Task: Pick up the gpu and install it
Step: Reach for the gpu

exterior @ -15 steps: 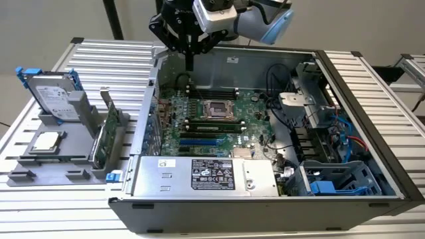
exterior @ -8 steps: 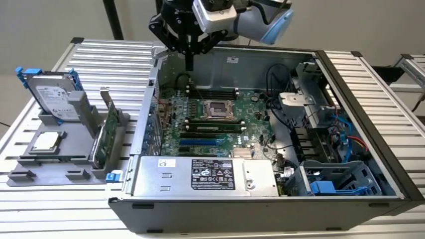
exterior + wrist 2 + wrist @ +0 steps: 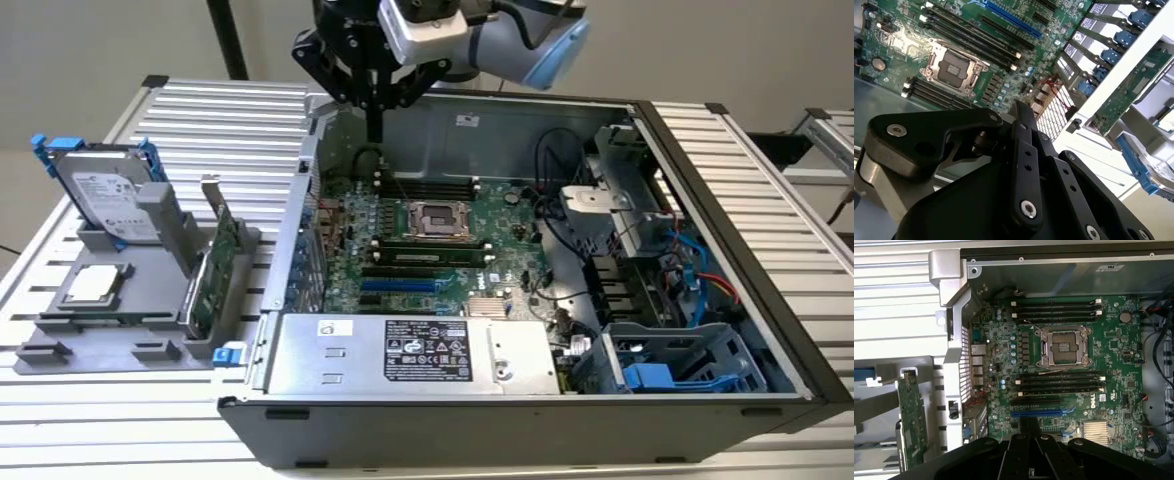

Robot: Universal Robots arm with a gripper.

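Observation:
The gpu (image 3: 211,270) stands on edge in a grey holder (image 3: 134,350) outside the computer case, on the exterior view's left, with its silver bracket uppermost. Its green board also appears in the first wrist view (image 3: 910,425) and in the second wrist view (image 3: 1134,87). My gripper (image 3: 378,130) hangs above the back left corner of the open case (image 3: 534,420), well away from the gpu. Its fingers are shut together with nothing between them, as both wrist views (image 3: 1029,426) (image 3: 1021,107) show. Below it lies the green motherboard (image 3: 1114,340) with a blue card slot (image 3: 1036,413).
A silver hard drive in a blue frame (image 3: 104,190) and a small square processor chip (image 3: 91,285) sit in the same holder. Inside the case are a power supply (image 3: 414,355), cables (image 3: 694,270) and blue drive bays (image 3: 667,365). The case's rear wall (image 3: 300,230) stands between holder and motherboard.

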